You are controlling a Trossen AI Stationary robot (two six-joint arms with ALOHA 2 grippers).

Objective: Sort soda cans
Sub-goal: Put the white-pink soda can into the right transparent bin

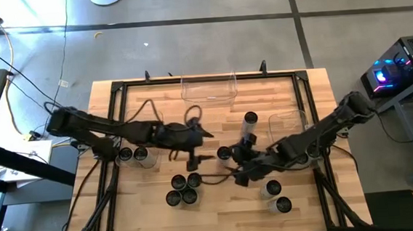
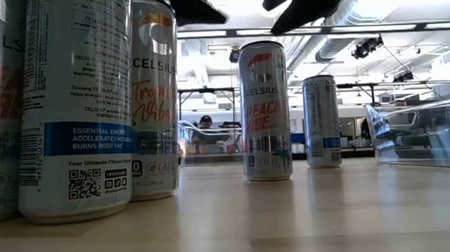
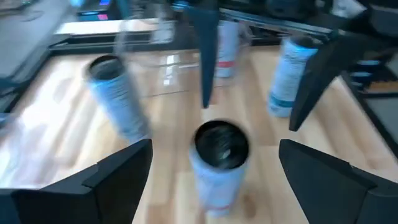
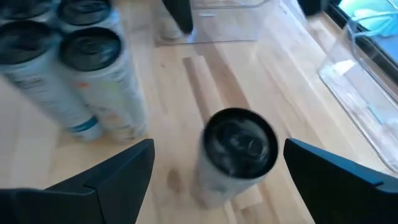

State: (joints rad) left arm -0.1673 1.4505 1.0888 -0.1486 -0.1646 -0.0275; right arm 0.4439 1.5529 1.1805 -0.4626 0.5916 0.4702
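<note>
Eleven upright silvery soda cans with dark round tops stand on the pale wooden worktop [image 1: 220,202]: a cluster of four [image 1: 183,189] near the front edge, two [image 1: 276,196] at front right, two [image 1: 135,154] at left, one [image 1: 224,153] mid-table between the claws, one [image 1: 250,118] farther back, one in the right-hand bin. Two clear plastic bins [image 1: 208,87] sit beyond. Both the left claw [image 1: 192,162] and the right claw [image 1: 241,173] are spread wide and hold nothing. The low view shows the can labels most clearly.
</note>
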